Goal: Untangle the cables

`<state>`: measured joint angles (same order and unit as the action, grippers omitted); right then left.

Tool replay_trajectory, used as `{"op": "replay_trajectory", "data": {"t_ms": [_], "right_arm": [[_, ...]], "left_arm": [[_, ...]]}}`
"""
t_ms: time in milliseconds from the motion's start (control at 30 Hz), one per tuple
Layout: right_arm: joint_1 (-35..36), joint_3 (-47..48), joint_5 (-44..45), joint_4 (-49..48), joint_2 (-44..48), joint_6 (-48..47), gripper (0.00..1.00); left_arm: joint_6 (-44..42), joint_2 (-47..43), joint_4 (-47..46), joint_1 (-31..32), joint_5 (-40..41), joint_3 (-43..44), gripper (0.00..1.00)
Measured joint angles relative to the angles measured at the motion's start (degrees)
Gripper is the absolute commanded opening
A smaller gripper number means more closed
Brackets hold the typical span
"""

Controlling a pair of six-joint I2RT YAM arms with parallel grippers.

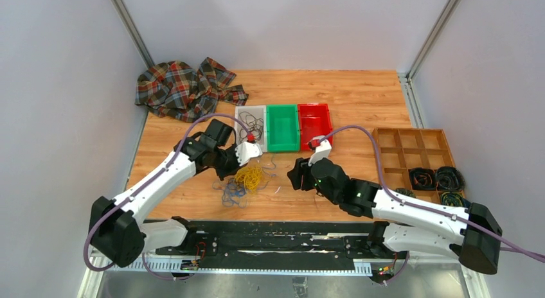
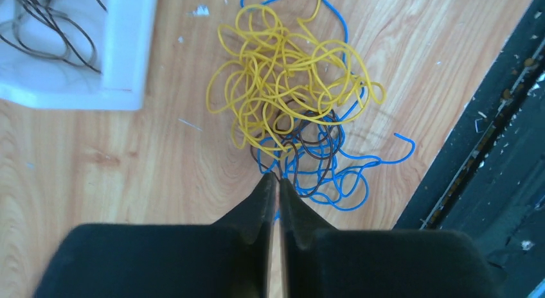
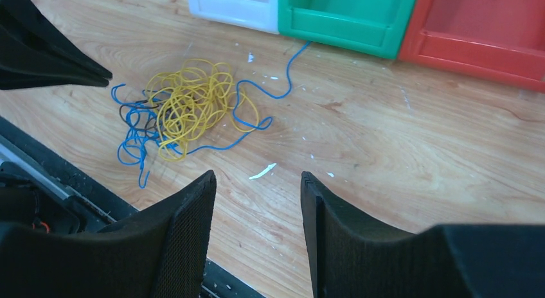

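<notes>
- The cables (image 1: 247,180) lie in one tangle (yellow on top, blue and dark strands beneath) on the table (image 1: 360,99), left of centre and close to its near edge.
- The left gripper (image 2: 277,182) is pressed shut, its tips at the tangle's left fringe. I cannot tell whether a strand is pinched.
- The right gripper (image 3: 257,179) hovers right of the tangle, jaws apart and empty, over bare wood.
- One blue strand reaches far toward the green bin (image 3: 347,18).
- The white bin (image 2: 128,54) borders the far side and the black rail (image 1: 270,237) the near side; open board lies to the right.
</notes>
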<state>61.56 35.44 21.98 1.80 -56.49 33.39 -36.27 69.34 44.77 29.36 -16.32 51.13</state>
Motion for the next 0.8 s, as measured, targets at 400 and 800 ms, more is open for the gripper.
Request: {"op": "replay_trajectory", "data": {"t_ms": [400, 800], "right_arm": [[1.44, -0.04, -0.7, -3.04, -1.75, -2.45, 0.51], [1.46, -0.37, 0.2, -3.08, 0.35, -2.56, 0.51]], "left_arm": [[-12.79, -2.12, 6.47, -0.28, 2.08, -6.23, 0.5], [-10.62, 5.73, -4.59, -0.74, 4.85, -10.36, 0.25]]}}
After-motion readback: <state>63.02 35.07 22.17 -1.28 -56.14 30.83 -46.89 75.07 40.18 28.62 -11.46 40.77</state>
